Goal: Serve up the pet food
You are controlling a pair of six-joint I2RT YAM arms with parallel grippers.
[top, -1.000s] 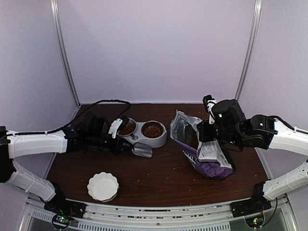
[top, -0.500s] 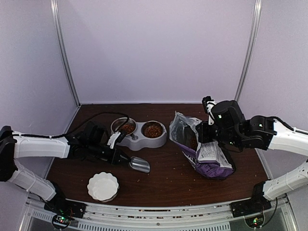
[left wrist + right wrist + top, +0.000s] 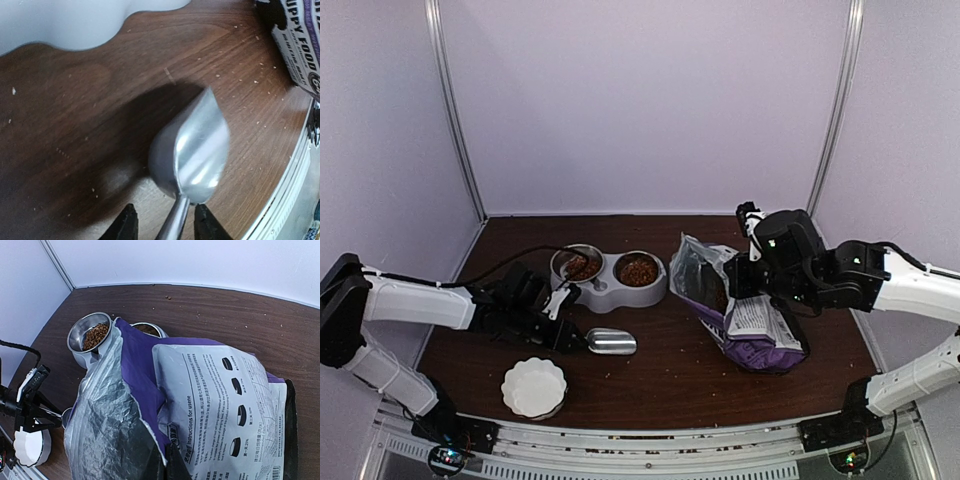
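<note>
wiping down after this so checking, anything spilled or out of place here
Yes: pale crumbs are scattered over the brown wooden table, and a few loose reddish-brown kibble pellets lie beyond the grey double feeding bowl. The shiny metal scoop lies on the tabletop, handle between the open left claw's fingers.

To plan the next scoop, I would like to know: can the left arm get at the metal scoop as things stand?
Probably yes: the scoop lies on the table, its handle inside the open left claw, and nothing lies over it or blocks the way.
</note>
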